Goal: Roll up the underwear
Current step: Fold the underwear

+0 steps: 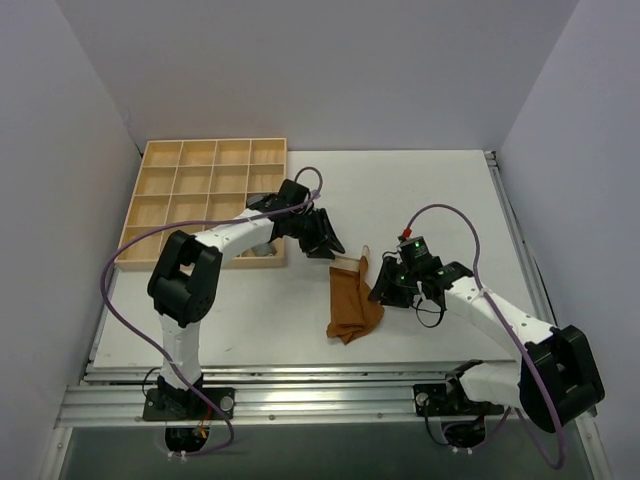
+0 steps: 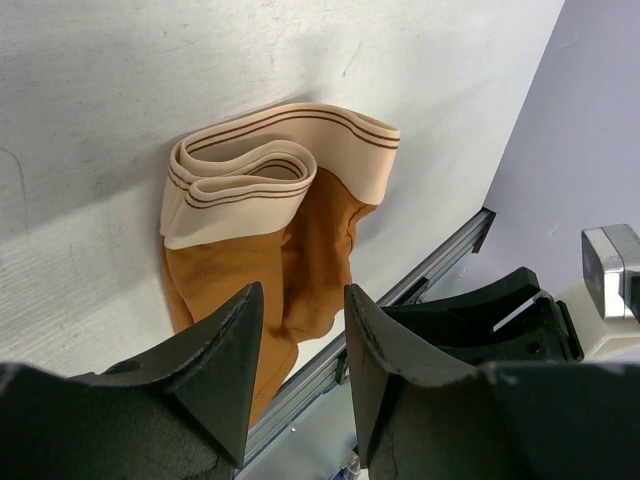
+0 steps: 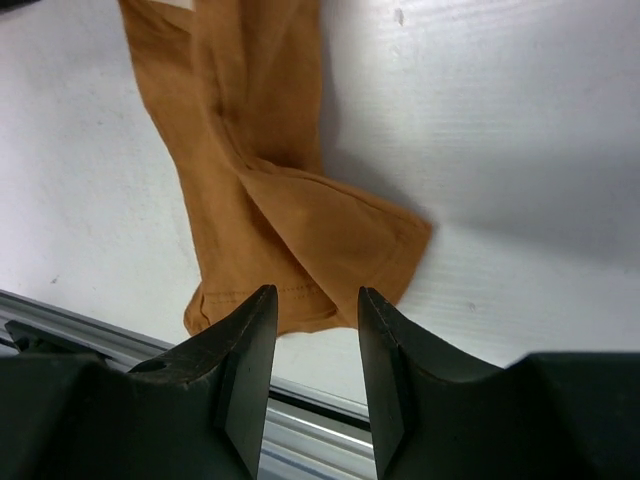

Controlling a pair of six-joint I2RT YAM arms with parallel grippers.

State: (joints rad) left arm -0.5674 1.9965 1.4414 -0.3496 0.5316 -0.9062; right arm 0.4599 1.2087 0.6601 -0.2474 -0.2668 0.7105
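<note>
- My left gripper [image 1: 326,240] hangs over the white table [image 1: 430,195], just off the near-right corner of the wooden tray [image 1: 215,142]. Its jaws stand apart and nothing is between them.
- The underwear [image 1: 352,300] lies flat on the table between my two arms, outside the tray and to its right. It is folded into a narrow caramel-brown strip and is not yet rolled.
- Through the left wrist camera I see its pale band [image 2: 290,150] doubled over on itself at the far end of the strip, beyond the parted fingertips and clear of them.
- My right gripper [image 1: 390,285] sits at the strip's right side, near its middle. In the right wrist view its jaws are parted above the brown hem end, with no cloth caught between them.
- The hem end stops just short of the metal rail [image 3: 300,435] at the table's near edge.
- The tray is divided into a grid of small square compartments, and those I can see show bare wood.
- My left arm covers the near-right compartments. A grey shape [image 1: 263,252] shows there, but I cannot tell what it is.
</note>
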